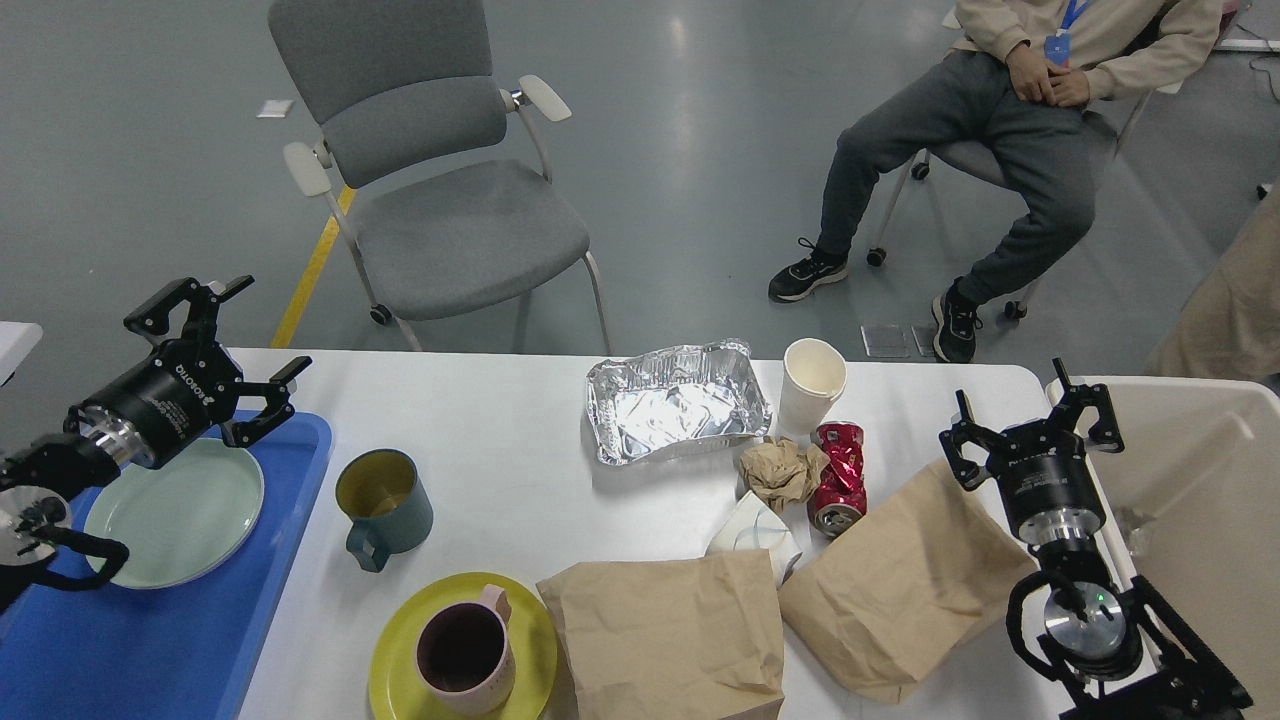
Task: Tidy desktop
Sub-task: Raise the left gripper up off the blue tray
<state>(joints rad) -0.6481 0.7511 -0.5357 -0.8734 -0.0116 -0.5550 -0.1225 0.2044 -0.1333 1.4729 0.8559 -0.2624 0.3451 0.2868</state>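
Observation:
The white desktop [500, 400] carries a dark teal mug [384, 507], a pink cup [467, 660] on a yellow plate [400, 670], a foil tray [677, 402], a paper cup [812, 384], a crushed red can [838, 476], crumpled brown paper [782, 472], a white mask [755, 537] and two brown paper bags [670, 630] [900, 585]. My left gripper [232, 335] is open and empty above the table's far left corner. My right gripper [1032, 425] is open and empty near the right edge, just past the right bag.
A blue tray [180, 640] at the left holds a pale green plate [175, 515]. A cream-white bin [1210, 500] stands at the right edge. Behind the table are a grey chair [440, 190] and a seated person [1000, 130].

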